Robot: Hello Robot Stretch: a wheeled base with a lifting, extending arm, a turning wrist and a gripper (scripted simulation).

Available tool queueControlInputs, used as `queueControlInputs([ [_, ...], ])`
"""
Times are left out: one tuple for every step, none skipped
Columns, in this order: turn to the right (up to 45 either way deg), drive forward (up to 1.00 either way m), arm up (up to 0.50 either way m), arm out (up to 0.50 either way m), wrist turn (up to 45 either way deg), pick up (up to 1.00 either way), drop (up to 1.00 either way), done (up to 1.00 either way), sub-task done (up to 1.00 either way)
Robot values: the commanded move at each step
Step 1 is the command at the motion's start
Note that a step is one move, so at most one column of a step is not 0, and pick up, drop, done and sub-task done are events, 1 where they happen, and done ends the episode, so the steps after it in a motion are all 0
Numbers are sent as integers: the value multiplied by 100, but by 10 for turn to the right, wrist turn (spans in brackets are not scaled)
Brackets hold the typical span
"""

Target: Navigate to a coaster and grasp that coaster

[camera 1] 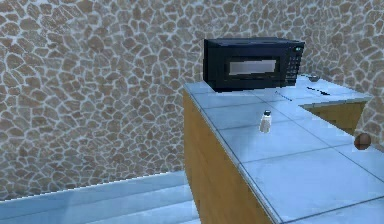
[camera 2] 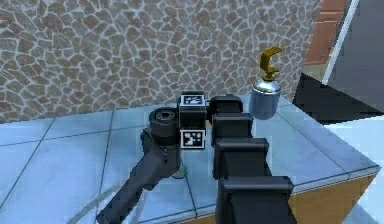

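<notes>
Reach step: claw (camera 2: 118, 205) low at tiled surface (camera 2: 60, 150) (grip state, any hold: can't tell). Next: locate coaster nr tips, then lower slowly.

The brown round object (camera 1: 363, 141) is near the forward view's right edge; type indeterminate. The dark blob (camera 1: 314, 77) near the microwave (camera 1: 252, 62) is too small to identify. The arm (camera 2: 245, 175) is cut off at the arm side view's bottom edge. Whether the gripper (camera 2: 118, 203) holds anything cannot be told.
</notes>
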Motion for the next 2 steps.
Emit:
queueControlInputs([
  [0,0,0,0,450,0,0,0,0],
  [0,0,0,0,450,0,0,0,0],
])
